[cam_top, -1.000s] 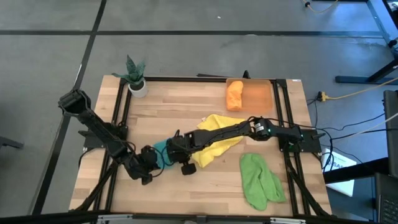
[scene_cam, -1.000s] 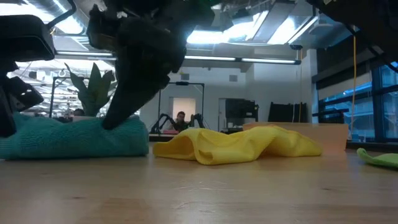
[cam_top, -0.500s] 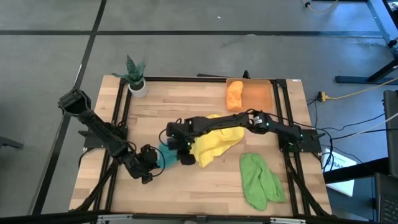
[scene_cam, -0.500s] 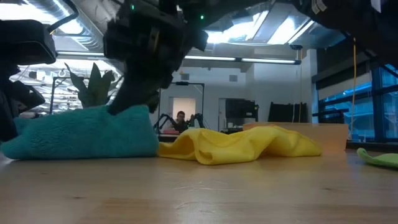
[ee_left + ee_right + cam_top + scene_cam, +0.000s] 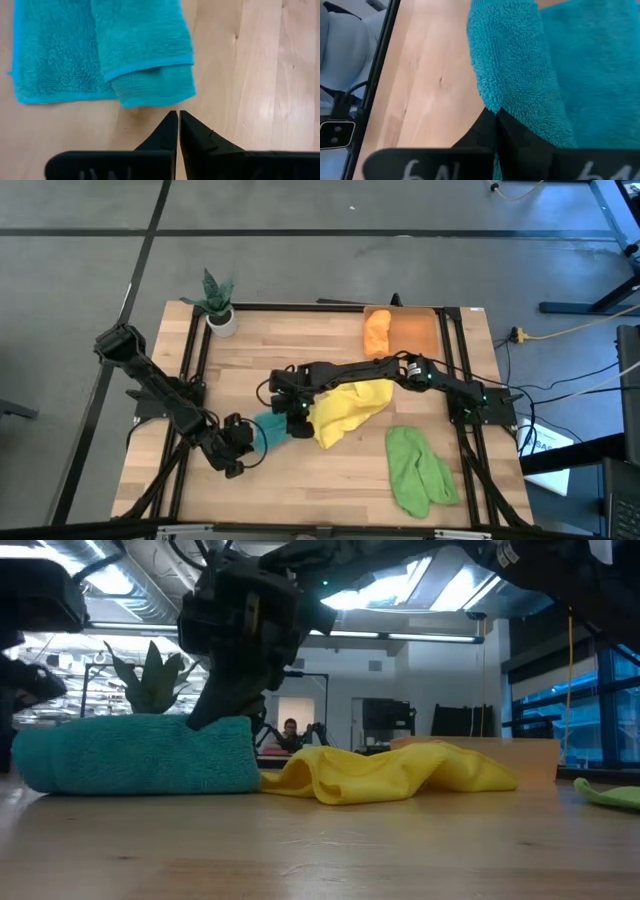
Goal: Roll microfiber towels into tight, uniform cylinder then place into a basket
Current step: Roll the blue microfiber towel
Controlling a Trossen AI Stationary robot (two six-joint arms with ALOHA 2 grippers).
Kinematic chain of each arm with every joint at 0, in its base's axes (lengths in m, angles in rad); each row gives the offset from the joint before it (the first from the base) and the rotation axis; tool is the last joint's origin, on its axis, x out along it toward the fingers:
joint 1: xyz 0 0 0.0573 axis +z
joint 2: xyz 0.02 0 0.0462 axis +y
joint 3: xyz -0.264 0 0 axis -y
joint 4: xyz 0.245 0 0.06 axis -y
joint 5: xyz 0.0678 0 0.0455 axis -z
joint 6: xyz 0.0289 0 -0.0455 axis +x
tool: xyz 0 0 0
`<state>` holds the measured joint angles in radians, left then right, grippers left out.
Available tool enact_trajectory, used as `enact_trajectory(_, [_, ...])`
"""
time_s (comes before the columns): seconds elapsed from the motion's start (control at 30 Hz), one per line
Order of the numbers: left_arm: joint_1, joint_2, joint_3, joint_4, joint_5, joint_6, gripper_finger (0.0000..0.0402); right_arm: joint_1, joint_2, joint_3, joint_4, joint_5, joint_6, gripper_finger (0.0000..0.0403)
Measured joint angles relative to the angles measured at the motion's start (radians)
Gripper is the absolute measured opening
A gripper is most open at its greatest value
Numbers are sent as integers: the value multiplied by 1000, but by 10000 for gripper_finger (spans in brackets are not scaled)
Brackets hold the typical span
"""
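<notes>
My right pincer [image 5: 496, 116] pinched the teal towel's [image 5: 272, 426] folded edge to roll it; left pincer [image 5: 178, 116], closed and empty, waited just beside it near the surface's [image 5: 330, 480] front-left corner.

On the worktop [image 5: 300, 480], four towels and a basket are spread out. One towel [image 5: 272, 427] lies left of centre, partly folded over itself, between the two tools. The left tool [image 5: 250, 442] sits just beside its left end, on the near side; the right tool [image 5: 291, 409] rests on its far right edge. A second towel [image 5: 350, 406] lies right beside the first, to its right. A third towel [image 5: 417, 472] lies at the near right. The basket [image 5: 415, 334] stands at the far right, with a fourth towel [image 5: 376, 332] in its left end. A potted plant [image 5: 219, 306] stands at the far left corner.
</notes>
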<state>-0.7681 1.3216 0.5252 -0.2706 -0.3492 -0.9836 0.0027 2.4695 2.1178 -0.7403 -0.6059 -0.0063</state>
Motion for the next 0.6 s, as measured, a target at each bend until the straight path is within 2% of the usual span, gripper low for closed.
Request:
enact_trajectory(0.17, [-20,0,79,-138,-48,0,8,-31,0,0,-3,-82,2,4])
enact_trajectory(0.3, [-39,0,136,-238,-96,0,2,-49,0,0,-6,-95,24,4])
enact_trajectory(0.47, [-57,0,189,-303,-147,1,5,-67,0,-2,-4,-99,26,4])
enact_trajectory(0.6, [-61,0,203,-330,-171,1,10,-73,0,-51,22,-152,31,4])
